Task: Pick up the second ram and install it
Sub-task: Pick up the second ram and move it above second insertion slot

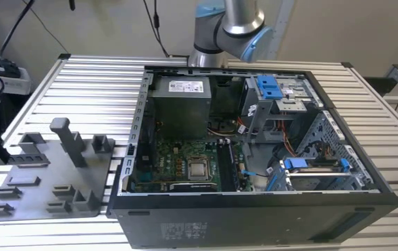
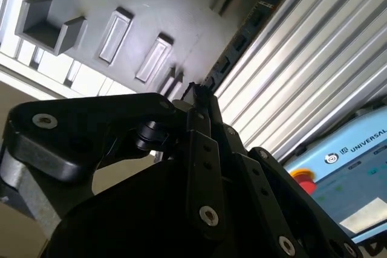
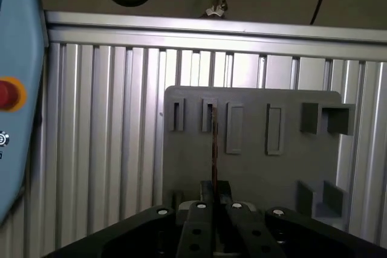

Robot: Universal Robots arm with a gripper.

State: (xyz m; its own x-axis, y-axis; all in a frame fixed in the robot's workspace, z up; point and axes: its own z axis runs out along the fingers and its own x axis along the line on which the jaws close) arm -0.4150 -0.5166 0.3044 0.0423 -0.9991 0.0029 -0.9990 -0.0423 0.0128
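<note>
The fingers [image 3: 205, 193] are clamped on the second ram [image 3: 213, 143], right at the gray tray [image 3: 254, 167]. This looks like the pick-up step. I think moving on calls for a tight, straight hold.

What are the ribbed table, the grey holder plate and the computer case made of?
Table: probably bare aluminium, silvery ribs with a dull shine. Holder plate: likely plastic, uniform matte grey, perhaps printed. Computer case: seemingly sheet metal, painted matte black outside, bare grey inside.
</note>
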